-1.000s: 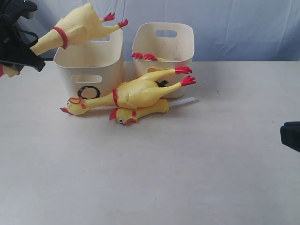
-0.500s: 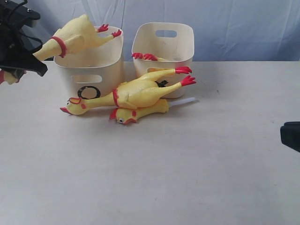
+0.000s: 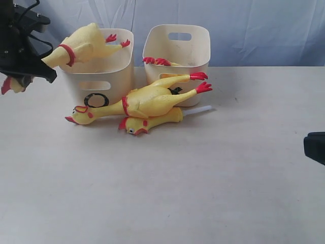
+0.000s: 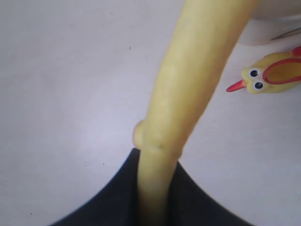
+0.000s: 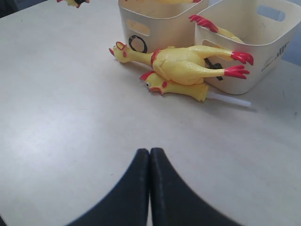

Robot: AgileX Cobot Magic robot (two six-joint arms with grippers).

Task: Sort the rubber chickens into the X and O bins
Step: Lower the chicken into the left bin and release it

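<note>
My left gripper (image 3: 31,68) is shut on the neck (image 4: 188,94) of a long rubber chicken (image 3: 86,44). Its body hangs tilted over the rim of the O bin (image 3: 117,76), with its red feet above the opening. On the table in front of both bins lies a second long chicken (image 3: 147,100), resting on a shorter one (image 3: 152,122). Red feet (image 3: 156,61) of a fourth chicken stick over the rim of the X bin (image 3: 195,51), whose mark is mostly hidden. My right gripper (image 5: 150,153) is shut and empty, far from the chickens (image 5: 188,63).
A thin white tube (image 3: 199,110) lies on the table beside the X bin, behind the short chicken. A blue cloth backdrop hangs behind the bins. The dark tip of the right arm (image 3: 315,146) shows at the right edge.
The held chicken has come down and swung left. Its feet have moved from above the O bin's right rim to over the opening. My left gripper shifted slightly right. The right arm is still.
</note>
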